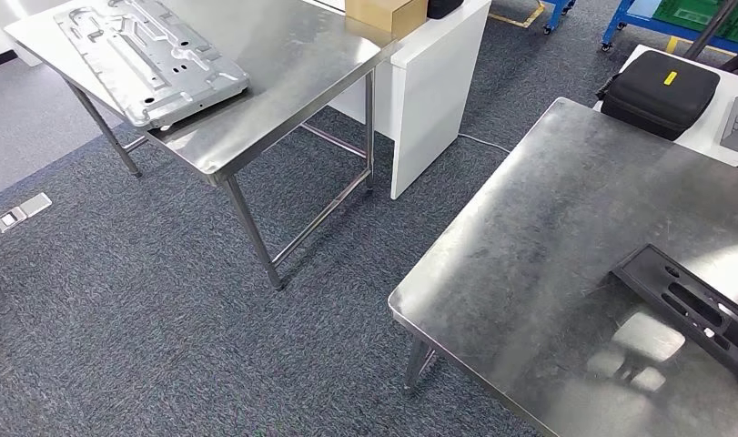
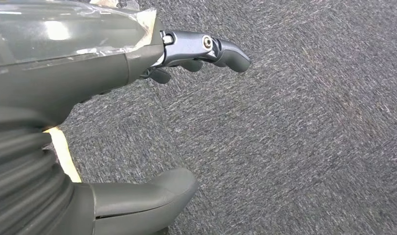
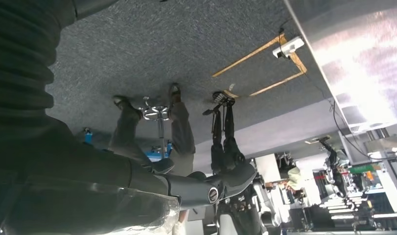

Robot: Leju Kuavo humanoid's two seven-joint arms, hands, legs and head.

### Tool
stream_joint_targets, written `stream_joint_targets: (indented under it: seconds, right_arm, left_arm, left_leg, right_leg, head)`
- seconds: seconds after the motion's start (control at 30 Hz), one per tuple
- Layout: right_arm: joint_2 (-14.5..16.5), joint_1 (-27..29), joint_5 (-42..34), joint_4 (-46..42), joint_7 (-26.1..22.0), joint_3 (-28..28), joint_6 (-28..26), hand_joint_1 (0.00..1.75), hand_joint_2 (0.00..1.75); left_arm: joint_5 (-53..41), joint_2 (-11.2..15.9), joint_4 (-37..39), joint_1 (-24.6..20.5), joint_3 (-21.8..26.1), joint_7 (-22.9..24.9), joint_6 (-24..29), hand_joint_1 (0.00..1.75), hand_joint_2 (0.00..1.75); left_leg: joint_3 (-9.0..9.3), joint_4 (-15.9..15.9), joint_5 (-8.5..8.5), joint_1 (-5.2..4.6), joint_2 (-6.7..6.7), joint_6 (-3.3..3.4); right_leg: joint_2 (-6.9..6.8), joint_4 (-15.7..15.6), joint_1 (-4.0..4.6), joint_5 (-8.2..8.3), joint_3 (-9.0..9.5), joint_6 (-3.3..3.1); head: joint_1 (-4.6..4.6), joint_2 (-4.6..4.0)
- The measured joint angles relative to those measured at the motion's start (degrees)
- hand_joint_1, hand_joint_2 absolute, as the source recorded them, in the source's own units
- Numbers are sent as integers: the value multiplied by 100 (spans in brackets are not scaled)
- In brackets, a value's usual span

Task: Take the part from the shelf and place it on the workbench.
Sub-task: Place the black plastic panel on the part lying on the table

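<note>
A silver stamped metal part (image 1: 151, 55) lies flat on the far steel table (image 1: 283, 100) at the upper left. A black flat part with slots (image 1: 692, 305) lies on the near steel table (image 1: 547, 255), at its right side and cut off by the picture edge. My left hand (image 2: 103, 73) hangs over grey carpet with thumb and fingers (image 2: 225, 51) apart and nothing between them. My right hand (image 3: 137, 181) also hangs beside a steel table edge (image 3: 333, 44), its fingers (image 3: 225, 183) stretched out and empty.
A white cabinet (image 1: 433, 91) with a cardboard box (image 1: 386, 14) stands behind the far table. A black case (image 1: 661, 91) rests on a white desk at the upper right. Carpet runs between the tables, with a floor socket (image 1: 22, 212). A person's legs (image 3: 179, 127) show by a stool.
</note>
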Motion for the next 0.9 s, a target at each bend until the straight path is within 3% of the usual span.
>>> stream_joint_targets:
  seconds: [0.6, 0.7, 0.9]
  right_arm:
    - [80, -30, -59, 352, -128, 2, 0, 0, 175]
    - [97, -37, 35, 364, 109, 0, 0, 0, 175]
    - [234, -51, 405, 133, 1042, 1, -2, 0, 175]
  left_arm:
    - [-338, 5, 0, -15, 290, -40, -44, 0, 175]
    - [-349, 2, 0, -11, 365, -44, -70, 0, 175]
    - [-370, -8, 1, -8, 450, -48, -105, 0, 175]
  left_leg:
    - [3, 0, 0, 0, 0, 0]
    - [3, -1, 0, 0, 0, 0]
    - [3, -1, 0, 0, 0, 0]
  right_leg:
    - [0, -2, 0, 0, 2, 0]
    - [0, -2, 0, 0, 2, 0]
    - [0, -2, 0, 0, 2, 0]
  head:
    - [0, 0]
    - [1, 0]
    - [0, 0]
